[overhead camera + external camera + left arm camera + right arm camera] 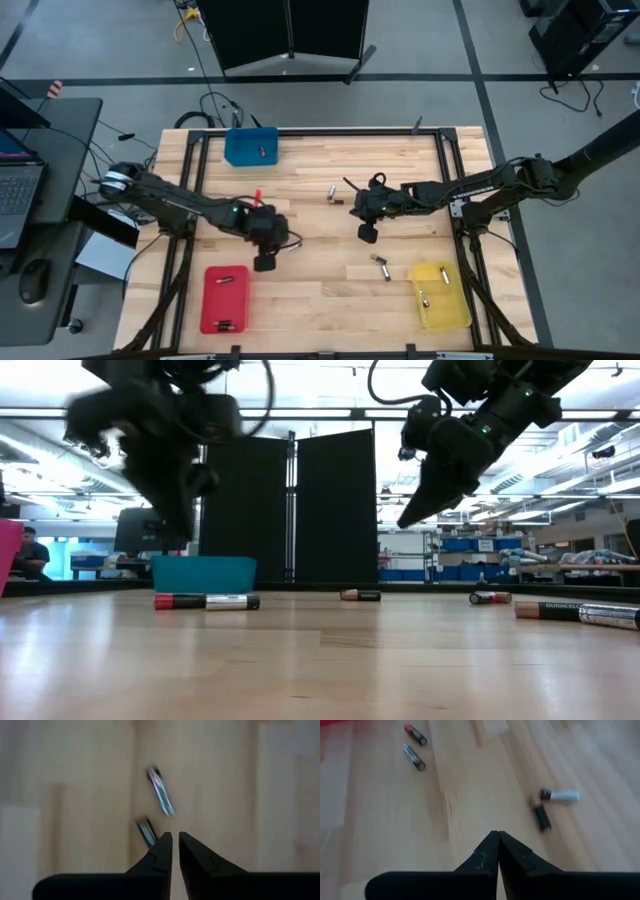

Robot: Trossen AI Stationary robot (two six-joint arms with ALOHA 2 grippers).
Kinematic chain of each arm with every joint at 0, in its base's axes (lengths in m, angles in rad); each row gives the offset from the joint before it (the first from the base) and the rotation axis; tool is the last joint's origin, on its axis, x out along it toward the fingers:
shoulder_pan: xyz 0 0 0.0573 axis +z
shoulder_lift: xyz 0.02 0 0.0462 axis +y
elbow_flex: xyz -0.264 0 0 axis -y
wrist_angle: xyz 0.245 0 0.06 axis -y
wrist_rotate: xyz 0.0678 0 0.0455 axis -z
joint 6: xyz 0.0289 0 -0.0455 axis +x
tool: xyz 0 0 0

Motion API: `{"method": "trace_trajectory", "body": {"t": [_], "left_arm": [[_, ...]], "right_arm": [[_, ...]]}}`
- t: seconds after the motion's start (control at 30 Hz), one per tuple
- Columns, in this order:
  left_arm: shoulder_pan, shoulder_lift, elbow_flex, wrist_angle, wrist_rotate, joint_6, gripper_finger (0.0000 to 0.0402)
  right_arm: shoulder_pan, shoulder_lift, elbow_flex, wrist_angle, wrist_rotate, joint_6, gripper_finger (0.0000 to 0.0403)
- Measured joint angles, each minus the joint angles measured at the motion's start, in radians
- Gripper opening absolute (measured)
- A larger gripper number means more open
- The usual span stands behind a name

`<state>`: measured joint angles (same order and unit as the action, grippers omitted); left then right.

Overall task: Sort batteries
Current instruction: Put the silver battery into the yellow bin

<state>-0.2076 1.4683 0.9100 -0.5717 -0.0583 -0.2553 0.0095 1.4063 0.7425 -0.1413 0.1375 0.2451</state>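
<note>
Loose batteries lie on the wooden table: one pair (335, 195) near the middle and another pair (383, 266) beside the yellow tray (440, 312). My left gripper (265, 263) hangs above the table just past the red tray's (205, 300) far right corner. It points down, its fingers (175, 840) a narrow slit apart with nothing between them; two blurred batteries (160, 790) lie ahead of it. My right gripper (367, 235) hovers shut and empty over the middle (498, 836), clear of two batteries (560, 795) on the wood.
A blue tray (240, 155) at the far edge holds one battery (263, 152). The red tray holds two, the yellow tray a few. In the low view, batteries (205, 601) lie in a row across the table. Black frame rails (200, 170) run along the table's left and right sides.
</note>
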Motion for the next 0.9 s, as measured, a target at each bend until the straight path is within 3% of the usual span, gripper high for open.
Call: {"method": "trace_trajectory", "body": {"t": [0.13, 0.33, 0.53, 0.7, 0.9], "left_arm": [[0.051, 0.026, -0.036, 0.178, -0.023, 0.109, 0.002], [0.175, 0.027, -0.17, 0.581, 0.124, 0.227, 0.0009], [0.243, 0.027, -0.266, 0.921, 0.139, 0.309, 0.0008], [0.282, 0.027, -0.314, 1.075, 0.148, 0.333, 0.0007], [0.327, 0.027, -0.353, 1.165, 0.253, 0.334, 0.0006]], "right_arm": [[0.036, 0.0, 0.0, -0.073, -0.001, 0.104, 0.0021], [0.129, 0.0, 0.0, -0.121, -0.004, 0.234, 0.0028], [0.205, 0.0, 0.036, -0.278, 0.03, 0.37, 0.0038], [0.254, 0.0, 0.093, -0.399, 0.094, 0.44, 0.0039], [0.303, 0.0, 0.135, -0.413, 0.098, 0.509, 0.004]]}}
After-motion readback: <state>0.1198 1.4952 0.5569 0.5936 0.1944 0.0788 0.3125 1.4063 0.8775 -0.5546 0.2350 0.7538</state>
